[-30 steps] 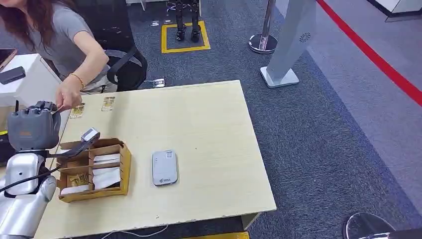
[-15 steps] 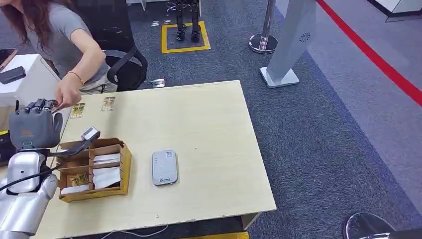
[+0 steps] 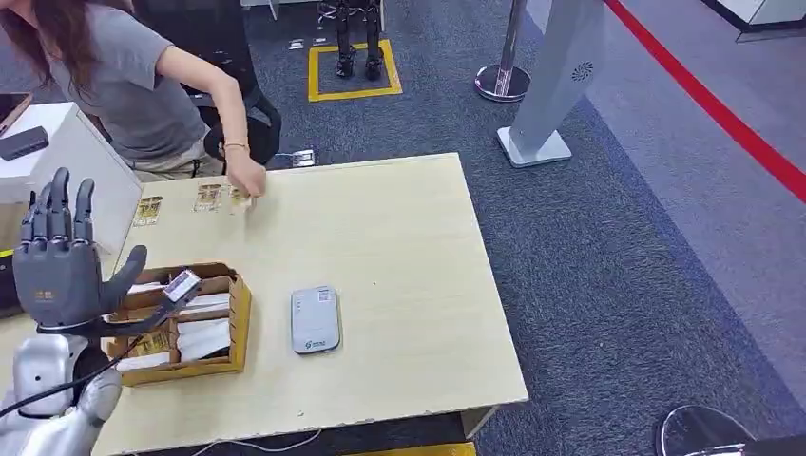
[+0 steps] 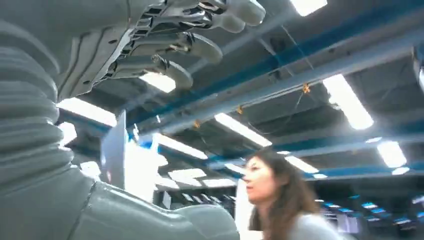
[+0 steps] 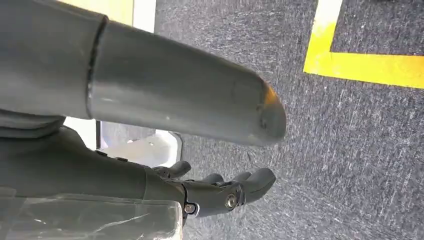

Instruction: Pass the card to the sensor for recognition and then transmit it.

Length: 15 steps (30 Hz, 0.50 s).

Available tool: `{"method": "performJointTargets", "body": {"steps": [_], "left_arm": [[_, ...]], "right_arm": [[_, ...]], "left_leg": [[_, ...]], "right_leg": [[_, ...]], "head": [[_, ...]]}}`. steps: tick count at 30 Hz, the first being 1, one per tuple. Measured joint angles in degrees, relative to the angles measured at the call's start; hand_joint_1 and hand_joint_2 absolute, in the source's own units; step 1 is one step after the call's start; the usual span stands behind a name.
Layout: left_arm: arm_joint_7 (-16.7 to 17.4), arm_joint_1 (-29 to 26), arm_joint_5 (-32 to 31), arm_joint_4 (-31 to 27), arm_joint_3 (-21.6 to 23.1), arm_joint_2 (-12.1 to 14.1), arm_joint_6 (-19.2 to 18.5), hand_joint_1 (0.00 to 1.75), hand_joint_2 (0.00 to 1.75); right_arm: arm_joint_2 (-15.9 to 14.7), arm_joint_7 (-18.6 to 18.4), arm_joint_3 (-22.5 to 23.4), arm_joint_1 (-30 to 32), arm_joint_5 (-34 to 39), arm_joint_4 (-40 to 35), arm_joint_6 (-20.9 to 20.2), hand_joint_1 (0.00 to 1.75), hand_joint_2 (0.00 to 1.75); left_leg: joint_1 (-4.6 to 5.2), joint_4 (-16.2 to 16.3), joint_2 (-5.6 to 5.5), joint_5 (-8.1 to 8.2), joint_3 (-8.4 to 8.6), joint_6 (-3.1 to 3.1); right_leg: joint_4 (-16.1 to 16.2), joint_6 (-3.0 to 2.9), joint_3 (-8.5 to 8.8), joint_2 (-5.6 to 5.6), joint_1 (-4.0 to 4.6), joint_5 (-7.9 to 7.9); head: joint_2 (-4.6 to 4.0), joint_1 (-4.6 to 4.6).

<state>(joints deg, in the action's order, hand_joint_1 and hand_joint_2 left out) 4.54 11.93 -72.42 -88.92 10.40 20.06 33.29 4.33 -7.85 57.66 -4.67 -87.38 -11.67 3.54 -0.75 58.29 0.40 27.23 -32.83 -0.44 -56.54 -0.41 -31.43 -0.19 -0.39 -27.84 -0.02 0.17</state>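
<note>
Two cards (image 3: 177,201) lie flat near the far left edge of the table (image 3: 399,237), beyond the raised fingers (image 3: 59,211) of the left hand (image 3: 63,266). A third card (image 3: 239,198) sits just beside them under a person's hand (image 3: 249,180); that hand covers most of it, so whether it is pinched or only touched is unclear. The left hand stands upright over the table's left edge, palm away from the head camera, fingers spread apart and straight, thumb out to the side, holding nothing. The left wrist view agrees: fingers extended and apart against ceiling lights.

Just past the thumb, a box (image 3: 238,313) with compartments holds white slips, and the wrist and a dark cable hide its near left corner. A small grey device (image 3: 181,285) sits on a dark bracket from the left wrist, clear of the thumb tip. The sensor (image 3: 315,319), a flat grey pad, lies well clear of the fingers, with bare tabletop all around it and out to the right and near edges.

The right hand (image 5: 220,192) hangs over grey carpet in its wrist view, fingers loosely curled with gaps between them, around nothing. A thick grey part crosses in front and cuts off the palm.
</note>
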Motion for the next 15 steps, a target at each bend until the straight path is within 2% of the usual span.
{"method": "performJointTargets", "body": {"steps": [3,6,7,8,10,12,15], "left_arm": [[-4.3,-3.4,8.5,-6.3,0.0,-1.2,0.6,0.00,1.75],[-5.4,-5.3,10.3,-10.1,0.0,-1.9,0.7,0.00,1.75],[-6.8,-6.0,12.5,-11.1,0.0,-2.1,0.4,0.00,1.75],[-9.6,-6.7,17.6,-12.3,0.0,-2.3,-0.4,0.00,1.75],[-14.9,-8.3,29.6,-14.6,0.1,-2.9,-3.4,0.00,1.75],[-18.1,-11.0,39.1,-17.2,0.1,-3.3,-7.0,0.00,1.75],[-20.9,-14.7,48.4,-20.5,0.1,-3.6,-12.2,0.00,1.75]], "right_arm": [[0.0,0.0,0.1,0.1,0.5,0.0,0.0,0.00,0.00],[0.0,0.0,0.1,0.1,0.6,0.0,0.0,0.00,0.00],[0.0,0.0,0.1,0.1,0.7,0.0,0.0,0.00,0.00],[0.0,0.0,0.1,0.1,1.0,0.0,0.1,0.00,0.00],[0.0,0.0,0.3,0.2,1.3,0.0,0.3,0.00,0.00],[0.0,0.0,0.5,0.4,1.8,0.0,0.8,0.00,0.00],[0.0,0.0,0.9,0.8,2.2,0.0,1.4,0.00,0.00]], "left_leg": [[-0.01,0.0,0.00,0.00,0.00,0.00],[-0.03,0.0,-0.02,0.00,0.00,0.00],[-0.02,0.0,-0.01,0.00,0.01,0.00],[-0.03,0.0,0.01,0.00,0.02,0.00],[-0.03,0.0,0.00,-0.01,0.01,0.00],[-0.03,0.0,0.06,0.00,0.02,0.00],[-0.03,0.0,0.02,0.01,-0.02,0.01]], "right_leg": [[0.0,0.00,0.00,-0.01,0.00,0.00],[0.0,0.00,0.01,-0.03,0.00,0.00],[0.0,0.00,0.01,-0.02,0.00,0.00],[0.0,0.00,0.01,-0.01,0.00,0.00],[0.0,0.00,0.04,-0.01,0.00,0.00],[0.0,0.00,0.02,0.01,0.00,0.00],[0.0,0.01,0.01,0.00,0.00,-0.02]], "head": [[0.00,0.00],[-0.02,0.00],[-0.02,0.00],[0.00,0.00],[0.00,0.02],[0.00,0.00],[0.00,0.02]]}}
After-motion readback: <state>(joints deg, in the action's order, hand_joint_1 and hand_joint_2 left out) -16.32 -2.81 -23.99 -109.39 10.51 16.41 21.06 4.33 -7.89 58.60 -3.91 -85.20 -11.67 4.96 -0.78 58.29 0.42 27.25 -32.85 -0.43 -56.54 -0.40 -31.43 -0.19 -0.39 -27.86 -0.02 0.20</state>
